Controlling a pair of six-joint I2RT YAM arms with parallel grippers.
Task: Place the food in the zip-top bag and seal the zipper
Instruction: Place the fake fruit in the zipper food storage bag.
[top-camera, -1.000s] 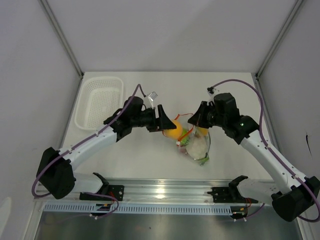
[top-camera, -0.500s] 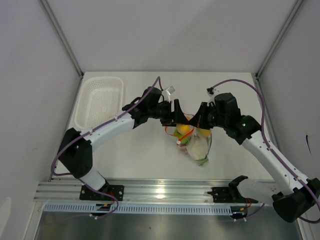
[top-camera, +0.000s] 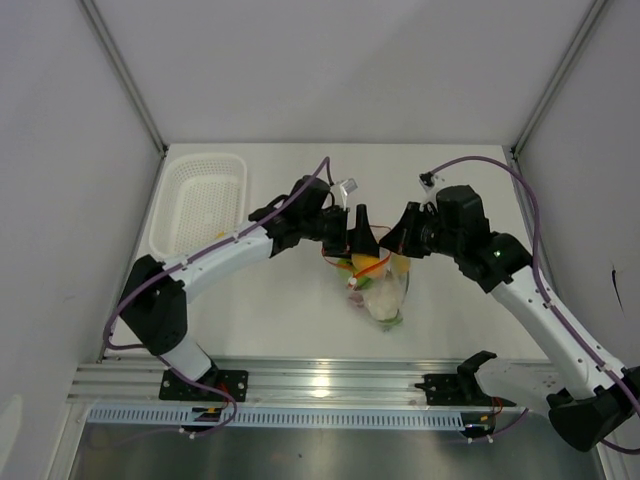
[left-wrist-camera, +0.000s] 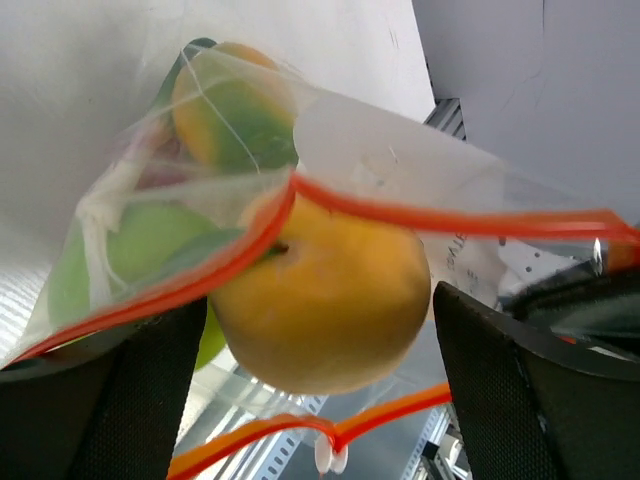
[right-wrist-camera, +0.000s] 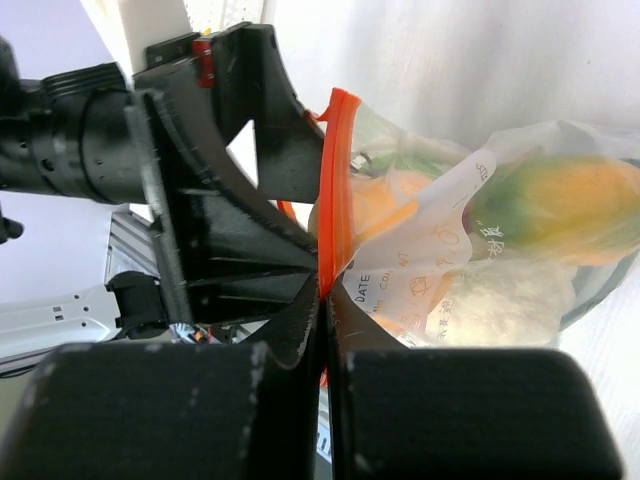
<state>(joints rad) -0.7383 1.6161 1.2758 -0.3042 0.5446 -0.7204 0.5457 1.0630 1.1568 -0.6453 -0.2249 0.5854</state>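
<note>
Yellow-orange fruit (left-wrist-camera: 330, 270) sits half out of the zip-top bag (left-wrist-camera: 380, 160), inside the released left pincer (left-wrist-camera: 318, 310); it could fall if the right pincer (right-wrist-camera: 322, 292), clenched on the zipper (right-wrist-camera: 335, 180), slips.

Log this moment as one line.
phase: loading fruit | left gripper: open, flanking yellow fruit at bag mouth | right gripper: shut on zipper | seal: not yet done
</note>
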